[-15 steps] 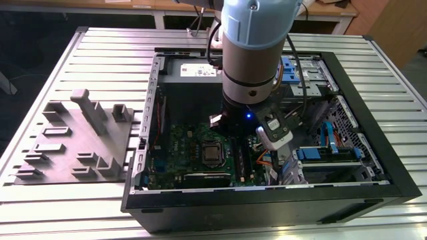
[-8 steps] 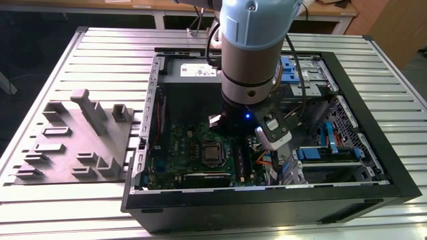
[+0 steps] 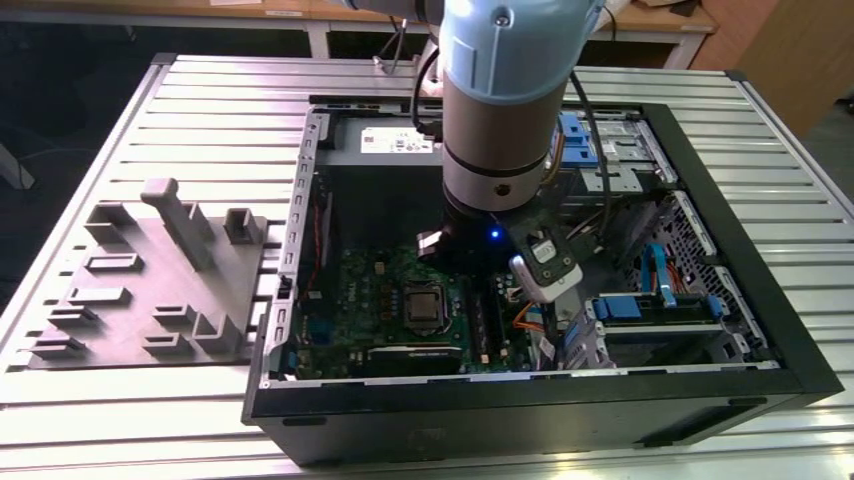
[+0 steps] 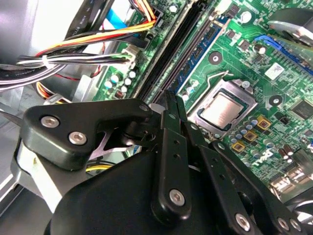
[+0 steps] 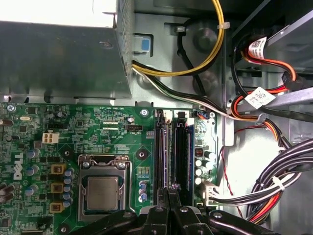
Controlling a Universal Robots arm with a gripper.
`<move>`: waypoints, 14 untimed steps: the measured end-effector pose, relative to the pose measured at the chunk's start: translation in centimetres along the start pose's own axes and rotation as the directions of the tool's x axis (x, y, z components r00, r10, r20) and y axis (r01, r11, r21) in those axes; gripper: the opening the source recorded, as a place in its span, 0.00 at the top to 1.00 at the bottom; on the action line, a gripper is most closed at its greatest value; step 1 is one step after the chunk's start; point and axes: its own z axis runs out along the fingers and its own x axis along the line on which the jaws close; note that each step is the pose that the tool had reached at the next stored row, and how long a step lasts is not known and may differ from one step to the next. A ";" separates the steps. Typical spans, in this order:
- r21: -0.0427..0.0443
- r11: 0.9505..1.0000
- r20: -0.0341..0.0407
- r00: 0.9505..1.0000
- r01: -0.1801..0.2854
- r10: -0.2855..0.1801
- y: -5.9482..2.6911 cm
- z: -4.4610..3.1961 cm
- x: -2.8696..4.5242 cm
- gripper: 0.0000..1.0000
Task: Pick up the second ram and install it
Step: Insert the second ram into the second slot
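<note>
Reaches down with the arm (image 3: 501, 110) into the open case (image 3: 534, 420) on the slatted desk (image 3: 200, 110). Holds the tool (image 4: 171, 100) narrow, fingertips pressed together with nothing visible between them, poised over the near end of the long black slots (image 5: 164, 142) on the green motherboard (image 5: 73, 127). Finds the second ram (image 4: 204, 50) straight ahead of the tips: a dark blue-green stick standing on edge in the board, running away from the tool, its long edge parallel to the black slots just beside it. Cannot tell whether the tips touch its near end. Sits with the processor socket (image 5: 103, 188) close on one side of the tool and, on the other side, past a row of capacitors (image 5: 200, 164), bundles of black, red, yellow and orange cables (image 5: 283, 176) crowding in, little free room there. Has the metal power supply (image 5: 58, 54) well beyond the far ends of the slots, its near edge stopping just short of the board's edge. Leaves open air above the board directly ahead of the tool. Shows, in the exterior view, the case's black walls boxing the tool in, a drive bay (image 3: 654, 305) near it, and a gray moulded fixture (image 3: 147, 290) well apart from it, outside the case wall on the desk.
</note>
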 end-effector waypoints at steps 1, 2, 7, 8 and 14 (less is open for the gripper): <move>0.000 1.000 0.000 1.000 0.001 -0.001 0.00 0.00 0.00 0.89; 0.000 1.000 0.000 1.000 0.002 -0.002 0.00 0.00 -0.01 0.89; -0.010 1.000 0.000 1.000 0.003 -0.003 0.00 0.02 -0.01 0.89; -0.011 1.000 0.000 1.000 0.003 -0.003 0.00 0.02 -0.01 0.89; -0.011 1.000 0.000 1.000 0.003 -0.003 -0.01 0.06 -0.01 0.89</move>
